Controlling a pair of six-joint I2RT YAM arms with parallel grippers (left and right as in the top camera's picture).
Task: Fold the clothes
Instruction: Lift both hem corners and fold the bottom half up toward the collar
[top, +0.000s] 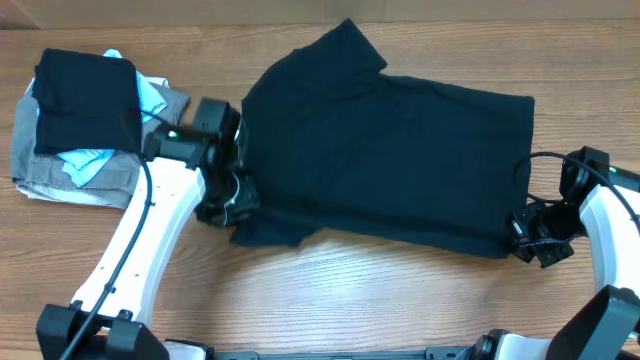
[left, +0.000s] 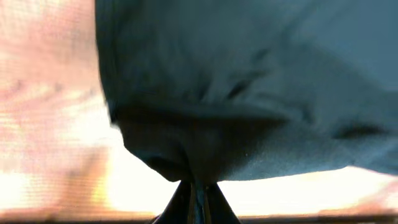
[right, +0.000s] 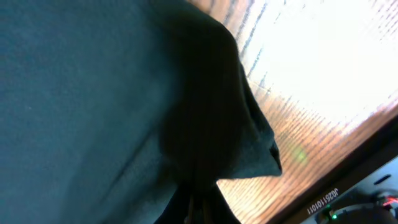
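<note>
Overhead: soft black T-shirt (top: 400, 160) lies creased

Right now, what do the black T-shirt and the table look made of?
The black T-shirt looks like soft knit fabric, possibly cotton jersey, with a matte finish: it drapes, creases and bunches without shine. The table looks like wood or wood-look laminate, slightly glossy: grain lines show, with bright glare in the wrist views.
</note>
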